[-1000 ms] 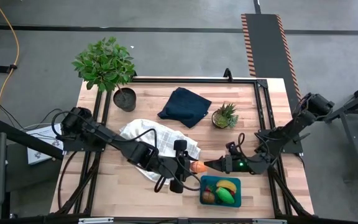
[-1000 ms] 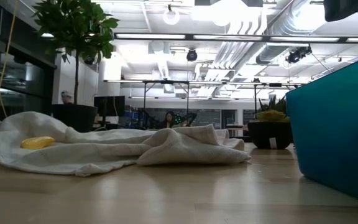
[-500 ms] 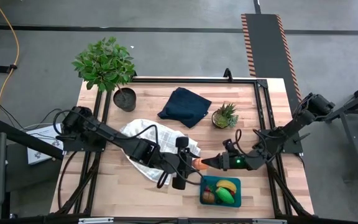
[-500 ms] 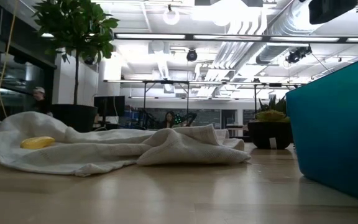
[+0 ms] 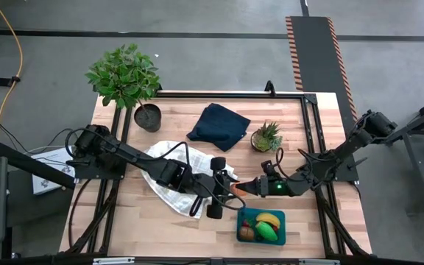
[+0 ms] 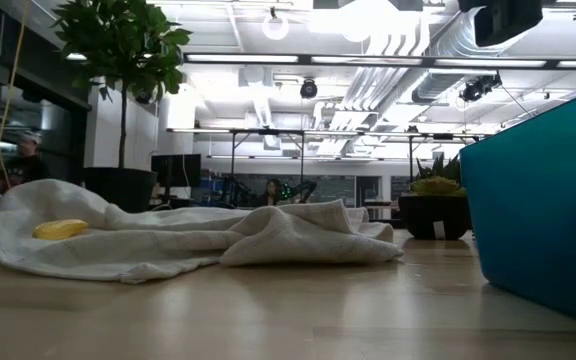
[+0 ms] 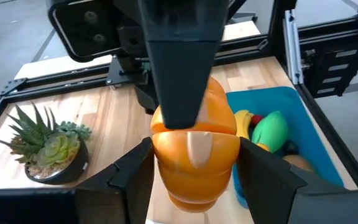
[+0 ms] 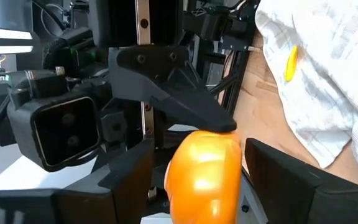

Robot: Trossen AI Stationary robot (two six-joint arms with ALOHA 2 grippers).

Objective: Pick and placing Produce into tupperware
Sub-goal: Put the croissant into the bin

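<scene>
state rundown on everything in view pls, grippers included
left gripper: shut on the orange piece.
right gripper: shut on the same piece, from the opposite side.
orange piece: held off the table, not yet in the tupperware.
tupperware: open, holding banana, green piece, brown round one.
white cloth: crumpled, yellow piece on it.
navy cloth: bunched.

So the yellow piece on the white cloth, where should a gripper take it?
Across its narrow middle, from straight above: the yellow piece is long, slim and lies flat on the white cloth, so its long sides are open. The left gripper and right gripper meet at the orange piece.
</scene>
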